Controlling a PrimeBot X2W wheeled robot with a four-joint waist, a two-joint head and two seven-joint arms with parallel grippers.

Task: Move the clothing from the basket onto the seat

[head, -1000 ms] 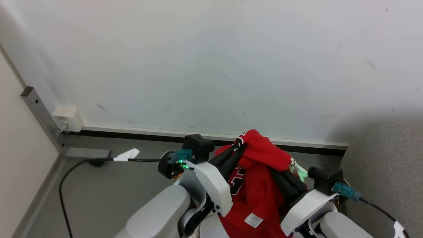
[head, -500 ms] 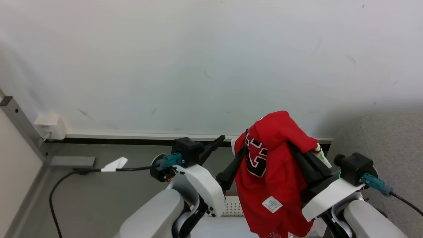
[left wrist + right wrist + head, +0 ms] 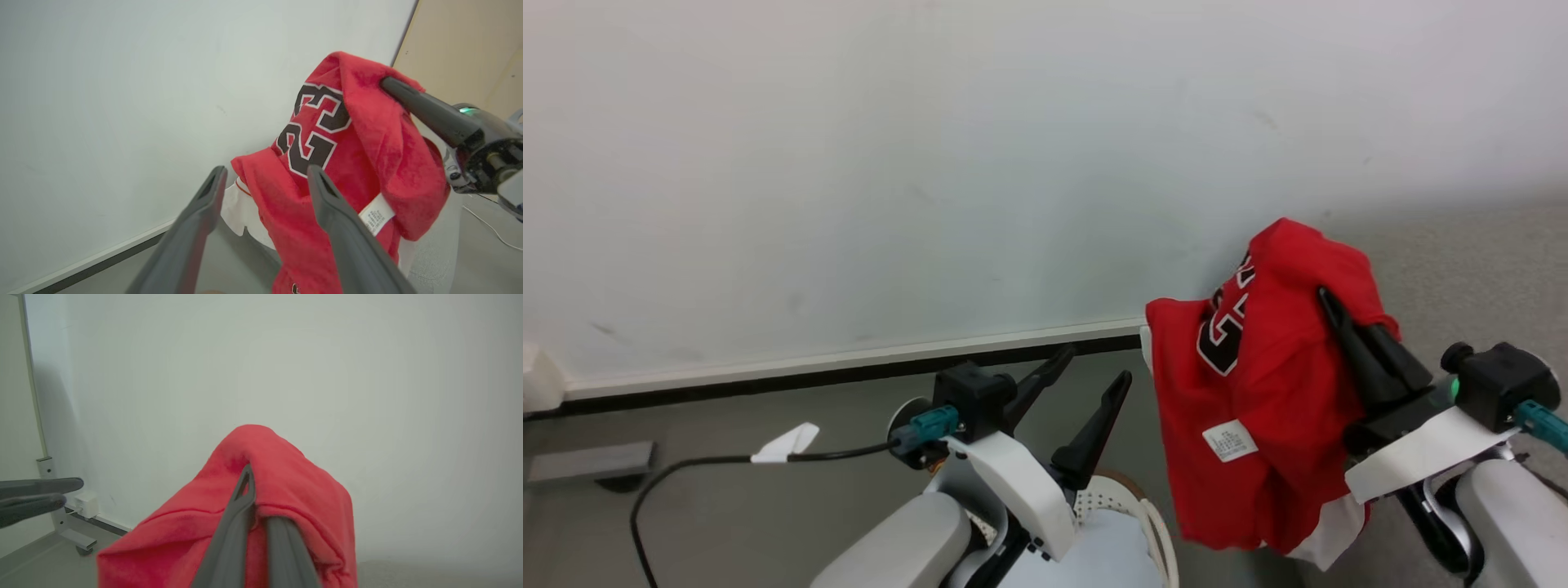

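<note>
The red jersey (image 3: 1258,400) is held up in the air on the right, clear of the laundry basket (image 3: 1153,523) and just in front of the left edge of the grey sofa (image 3: 1462,261). It is pinched by the right gripper (image 3: 1331,306), whose fingers are closed narrow on a bunched fold near the top. The left gripper (image 3: 1094,365) is spread wide and empty, just left of the cloth. Pretty clearly this is a soft, light, floppy thing: it is draped over the fingers like a hood, the rest hangs loose, and no shape is kept on its own. A thick gathered fold is probably the best place to grab it, since a thin pinch of slick sports fabric could be lost on a swing. The white tag (image 3: 1230,441) and the black "23" (image 3: 314,126) can be read, but other lettering is folded away. One right finger is buried under the fabric, so how much cloth is actually trapped can't be judged. The basket is cut off by the bottom edge and partly covered by the left arm; something pale lies inside. Only part of the sofa is seen, so whether the jersey is already above the cushion can't be told.
</note>
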